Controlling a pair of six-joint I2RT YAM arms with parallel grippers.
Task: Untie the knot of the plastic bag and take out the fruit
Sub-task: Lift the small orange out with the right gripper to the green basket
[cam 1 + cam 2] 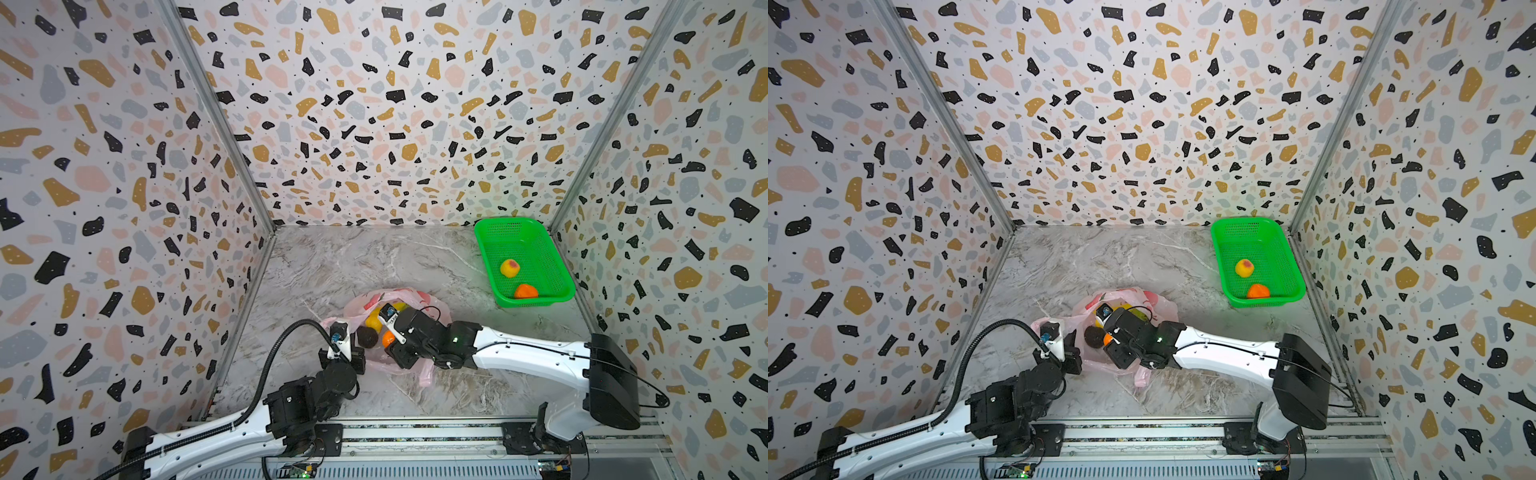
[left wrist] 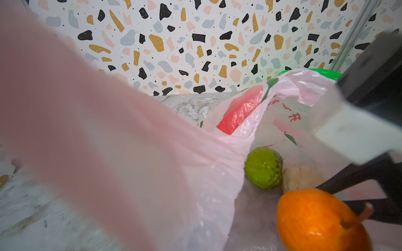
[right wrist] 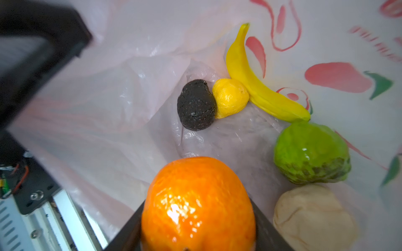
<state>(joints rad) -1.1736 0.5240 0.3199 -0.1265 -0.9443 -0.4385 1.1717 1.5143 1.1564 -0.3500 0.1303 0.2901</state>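
The pale pink plastic bag (image 1: 401, 296) (image 1: 1129, 296) lies mid-table with its mouth wide open; no knot is in view. My left gripper (image 1: 337, 328) is shut on the bag's left edge. In the left wrist view the taut plastic (image 2: 108, 141) hides the jaws. Reaching into the bag, my right gripper (image 3: 198, 228) is shut on an orange tangerine (image 3: 198, 204) (image 1: 387, 338) (image 2: 315, 221). Loose inside are a dark avocado (image 3: 195, 105), a banana (image 3: 256, 82), a small yellow fruit (image 3: 230, 97), a green fruit (image 3: 311, 152) and a cream ball (image 3: 313, 217).
A green mesh basket (image 1: 536, 301) (image 1: 1262, 301) stands at the back right and holds a peach (image 1: 509, 268) and another tangerine (image 1: 525, 291). Patterned walls close three sides. A metal rail (image 1: 415, 432) runs along the front edge.
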